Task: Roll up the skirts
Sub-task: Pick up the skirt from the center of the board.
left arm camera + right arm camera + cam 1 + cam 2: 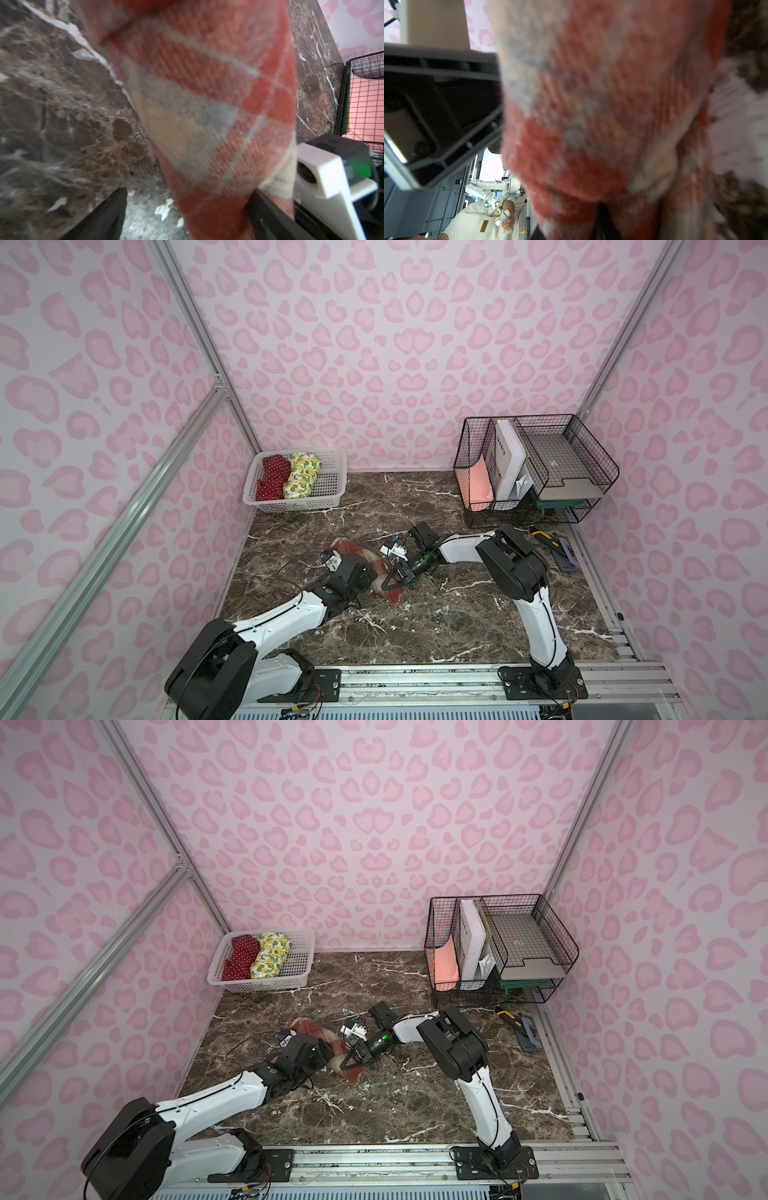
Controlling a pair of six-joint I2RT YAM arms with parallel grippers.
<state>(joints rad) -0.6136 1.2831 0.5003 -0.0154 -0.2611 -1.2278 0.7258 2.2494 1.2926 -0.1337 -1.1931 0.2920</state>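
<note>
plaid skirt [355, 549]: thick, fuzzy rust-and-cream woven roll, lying on my brown veined bench [415, 614] between both arms.
left pincer [188, 190]: jaws wide, astride the roll.
right pincer [390, 580]: nearly closed, pinching the roll's end, as far as I see.
basket [328, 489]: white perforated plastic, holding the red dotted skirt [272, 479] beside the lemon skirt [301, 477], both rolled.

Plaid skirt [351, 549]: rust-orange squares, cream and grey-blue bands. Dotted skirt [272, 479]: red, small white dots. Lemon skirt [301, 477]: cream, yellow lemons, green leaves. Basket [303, 502]: white. Table [415, 626]: dark brown marble, white veins. Walls [374, 344]: pale pink, darker pink leopard spots. My right arm [536, 614]: white, black joints. Wire rack [590, 456]: black.
</note>
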